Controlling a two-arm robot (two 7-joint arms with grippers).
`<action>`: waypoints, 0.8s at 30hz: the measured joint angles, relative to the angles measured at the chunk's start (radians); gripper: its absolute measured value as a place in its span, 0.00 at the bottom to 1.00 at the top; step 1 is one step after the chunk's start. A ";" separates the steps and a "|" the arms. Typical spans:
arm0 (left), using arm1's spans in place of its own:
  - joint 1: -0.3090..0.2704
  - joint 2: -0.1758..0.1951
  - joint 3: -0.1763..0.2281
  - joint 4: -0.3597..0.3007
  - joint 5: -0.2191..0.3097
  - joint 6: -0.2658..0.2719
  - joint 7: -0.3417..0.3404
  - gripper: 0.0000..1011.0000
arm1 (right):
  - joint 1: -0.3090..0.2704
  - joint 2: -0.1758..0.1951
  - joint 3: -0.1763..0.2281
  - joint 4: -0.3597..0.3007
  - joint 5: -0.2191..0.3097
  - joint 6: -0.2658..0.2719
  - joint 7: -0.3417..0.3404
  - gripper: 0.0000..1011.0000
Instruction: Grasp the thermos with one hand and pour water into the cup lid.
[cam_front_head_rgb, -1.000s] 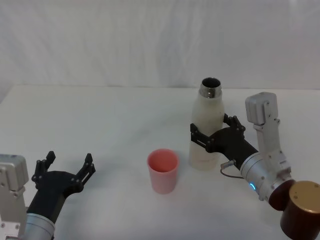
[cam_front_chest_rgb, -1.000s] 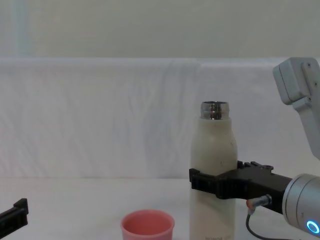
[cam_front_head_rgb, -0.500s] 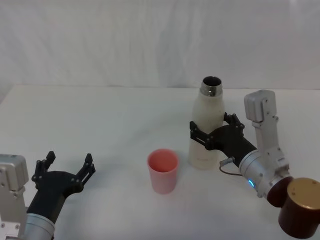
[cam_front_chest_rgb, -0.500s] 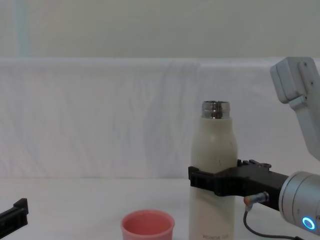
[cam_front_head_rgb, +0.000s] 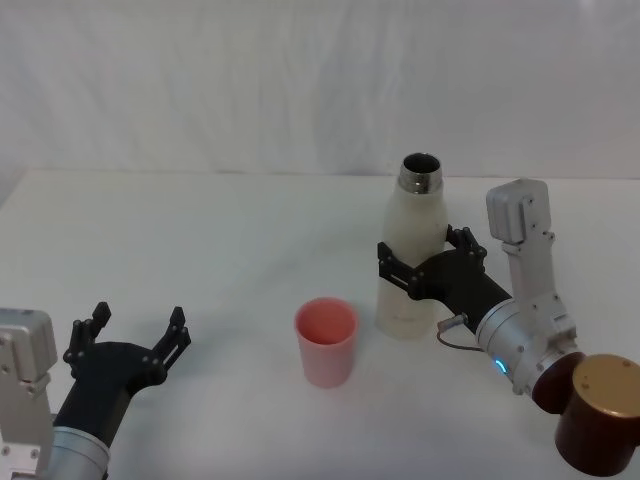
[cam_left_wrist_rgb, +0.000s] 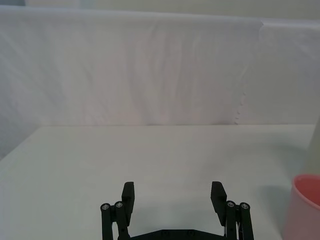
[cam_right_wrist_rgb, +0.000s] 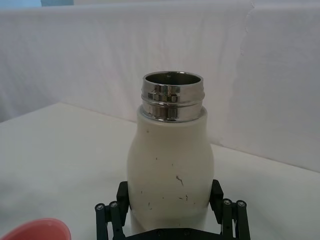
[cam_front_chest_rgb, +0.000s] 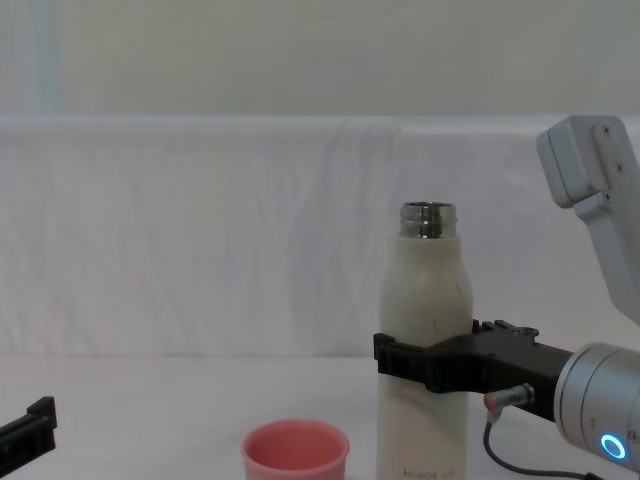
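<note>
The cream-white thermos (cam_front_head_rgb: 408, 262) stands upright on the white table, its steel neck open at the top. My right gripper (cam_front_head_rgb: 420, 252) reaches in from the right and is open around the thermos body at about mid-height, one black finger on each side (cam_right_wrist_rgb: 123, 194). In the chest view the thermos (cam_front_chest_rgb: 425, 300) rises beside the right gripper (cam_front_chest_rgb: 420, 362). The salmon-pink cup lid (cam_front_head_rgb: 325, 340) stands just left of the thermos, nearer me, open side up and apart from it. My left gripper (cam_front_head_rgb: 130, 332) rests open at the near left, holding nothing.
A dark brown cylinder with a golden top (cam_front_head_rgb: 600, 415) sits at the near right as part of my right arm. A white cloth backdrop (cam_front_head_rgb: 300, 90) closes off the far edge of the table. Bare table (cam_front_head_rgb: 200, 240) lies between the cup lid and the left gripper.
The right gripper and the thermos have shifted very slightly to the left. The left arm and the cup lid have not moved.
</note>
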 joint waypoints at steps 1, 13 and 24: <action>0.000 0.000 0.000 0.000 0.000 0.000 0.000 0.99 | 0.000 0.000 0.000 0.000 0.000 0.000 0.000 0.99; 0.000 0.000 0.000 0.000 0.000 0.000 0.000 0.99 | -0.001 0.001 0.000 -0.002 0.000 0.000 0.000 0.95; 0.000 0.000 0.000 0.000 0.000 0.000 0.000 0.99 | -0.002 0.002 0.000 -0.003 0.000 0.000 0.000 0.95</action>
